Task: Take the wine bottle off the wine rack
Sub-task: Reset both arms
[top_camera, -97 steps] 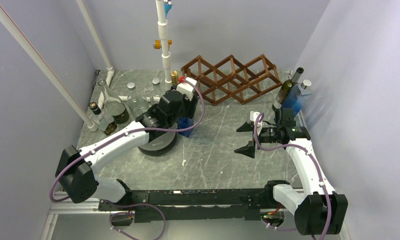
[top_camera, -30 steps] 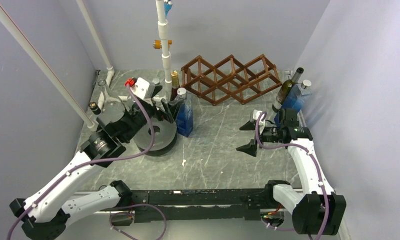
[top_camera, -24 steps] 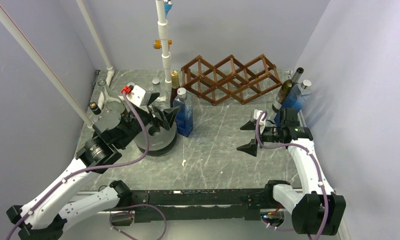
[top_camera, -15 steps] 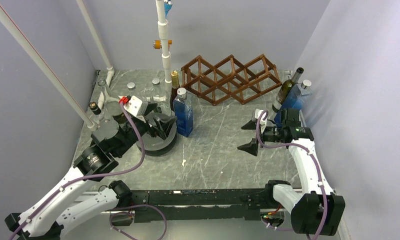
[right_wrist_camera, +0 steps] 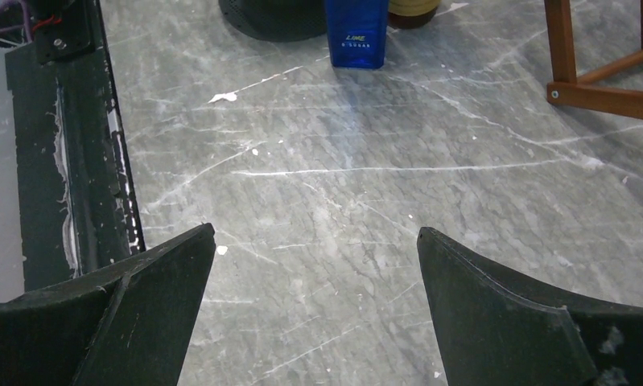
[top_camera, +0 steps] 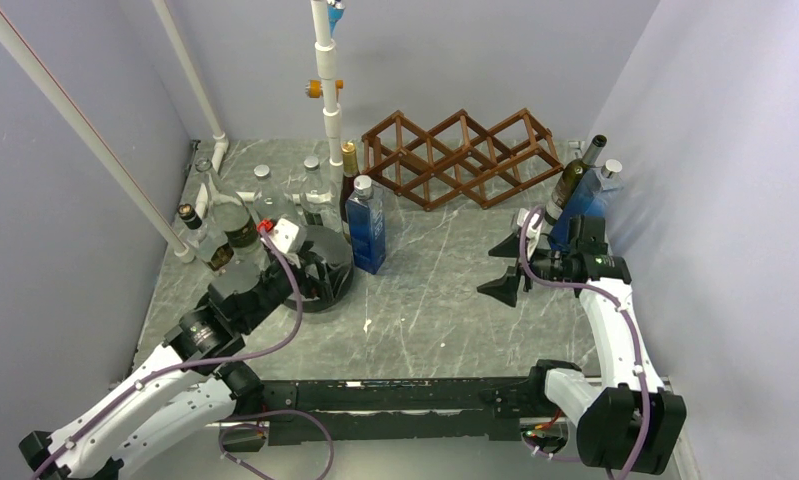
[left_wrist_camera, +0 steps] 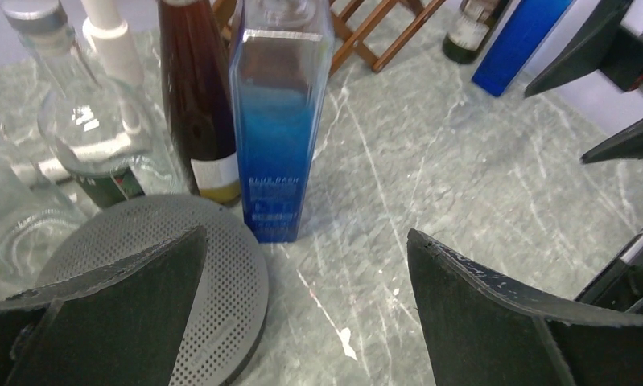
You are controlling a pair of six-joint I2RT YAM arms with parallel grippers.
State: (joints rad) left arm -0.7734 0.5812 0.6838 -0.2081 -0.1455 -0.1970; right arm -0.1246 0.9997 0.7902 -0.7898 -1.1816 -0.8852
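Blue bottle [right_wrist_camera: 356,28]: white print near base, apparently "LIME".

White arms [top_camera: 616,325], blk joints [top_camera: 625,437], purple cables [top_camera: 298,292]

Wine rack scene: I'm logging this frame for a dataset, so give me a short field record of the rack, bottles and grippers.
wine rack: back of table, no bottle visible in its cells
blue square bottle: upright on table, left of rack
dark bottle: upright, next to the blue square bottle
green bottle: by right wall, off the rack
left gripper: open, empty, facing blue square bottle
right gripper: open, empty, over bare table
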